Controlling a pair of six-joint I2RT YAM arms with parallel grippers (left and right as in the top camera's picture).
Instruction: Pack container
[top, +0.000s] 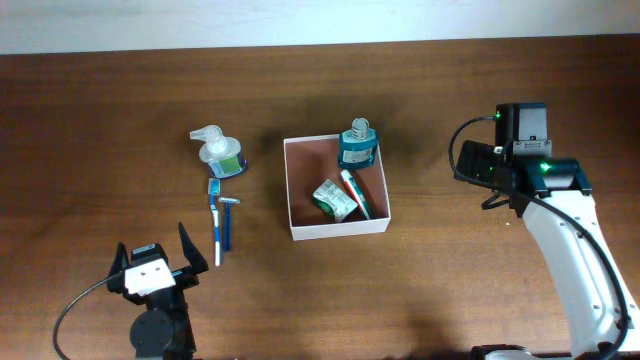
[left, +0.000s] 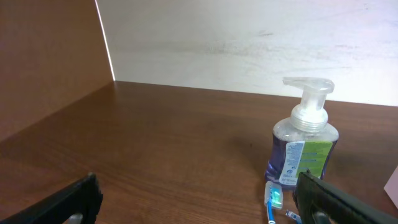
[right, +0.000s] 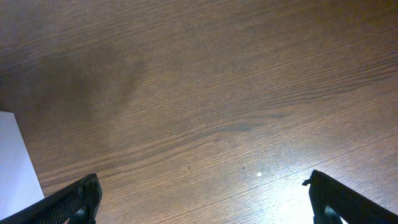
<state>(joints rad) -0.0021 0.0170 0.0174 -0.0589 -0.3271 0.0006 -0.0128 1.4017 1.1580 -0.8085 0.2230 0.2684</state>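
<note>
The container (top: 300, 225), a shallow white-walled box with a reddish-brown bottom, sits mid-table; its white wall edge shows in the right wrist view (right: 15, 168). Inside are a teal bottle (top: 357, 146), a green packet (top: 331, 199) and a red-and-white tube (top: 356, 192). Left of it stand a clear pump soap bottle (top: 220, 152) (left: 303, 137), a blue toothbrush (top: 215, 220) (left: 273, 200) and a blue razor (top: 228, 215). My left gripper (top: 155, 262) (left: 199, 208) is open and empty at the front left. My right gripper (top: 480, 165) (right: 202, 199) is open and empty, right of the container.
The dark wooden table (top: 100, 120) ends at a white wall strip along the back (top: 200, 25). A black cable loops from the left gripper.
</note>
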